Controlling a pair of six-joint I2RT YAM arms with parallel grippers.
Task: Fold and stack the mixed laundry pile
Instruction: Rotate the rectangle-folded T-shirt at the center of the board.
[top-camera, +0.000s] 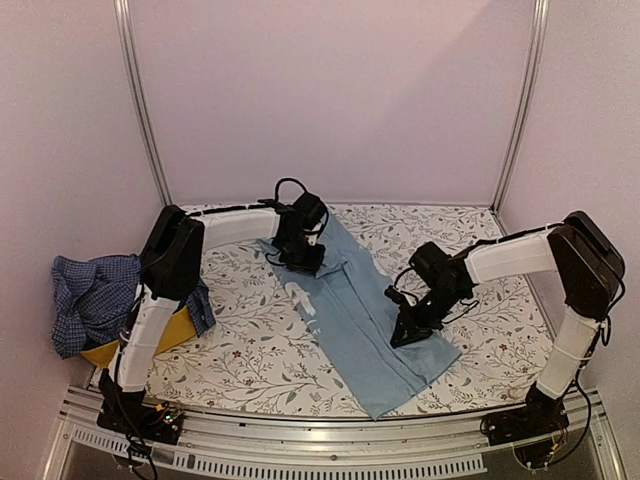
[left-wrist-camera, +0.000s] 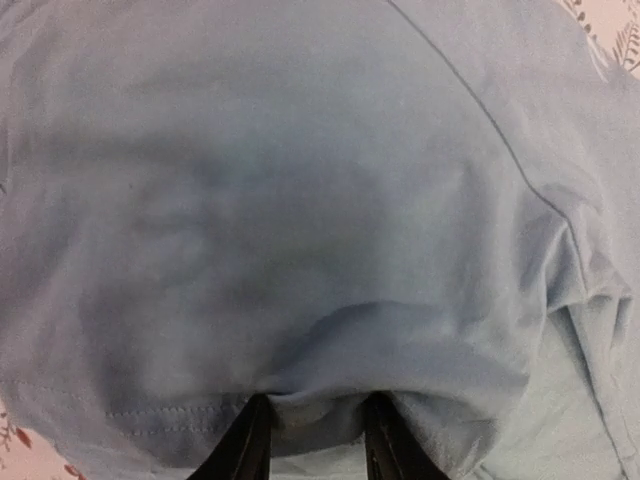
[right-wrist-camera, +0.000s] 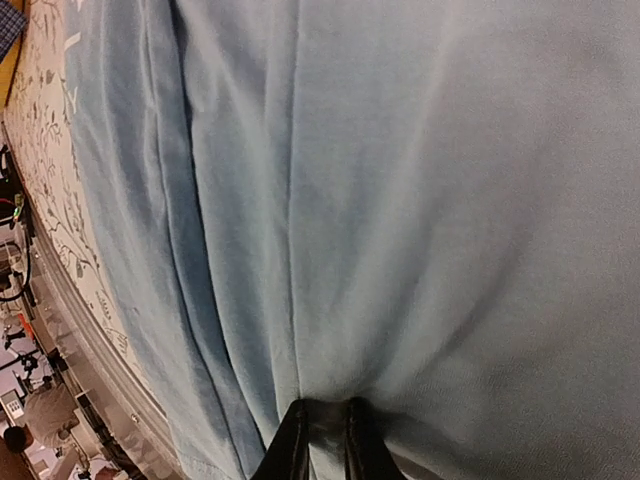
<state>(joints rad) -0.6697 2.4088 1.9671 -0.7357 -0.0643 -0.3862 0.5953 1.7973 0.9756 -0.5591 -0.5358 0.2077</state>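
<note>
On the tabletop (top-camera: 250, 345): a light blue T-shirt (top-camera: 355, 320) lies flat on a diagonal, from the far middle towards the near right, with lengthwise creases down its body.
Left tool (left-wrist-camera: 315, 415): set at the shirt's far end. The jaws are narrowed on a puckered bunch of hem that rises between them, but it does not yet have hold of the cloth.
Right tool (right-wrist-camera: 322, 418): set at the shirt's right edge. The jaws are almost together, with a small tuck of the same blue cloth nipped between them.
Rest of the pile: a checked shirt (top-camera: 90, 295) is heaped, unfolded, over the yellow basket (top-camera: 165, 338) at the left edge, well apart from both tools.
Done so far: by the look of it very little. One garment is spread out and gripped at one point, and no folded stack is visible anywhere.
Left to do: judging from this, fold the T-shirt, then fold the checked shirt and anything under it, then stack them.
Writing: a white print (top-camera: 303, 297) shows on the T-shirt near its left edge, but it is too small to read. No brand or label can be made out.
</note>
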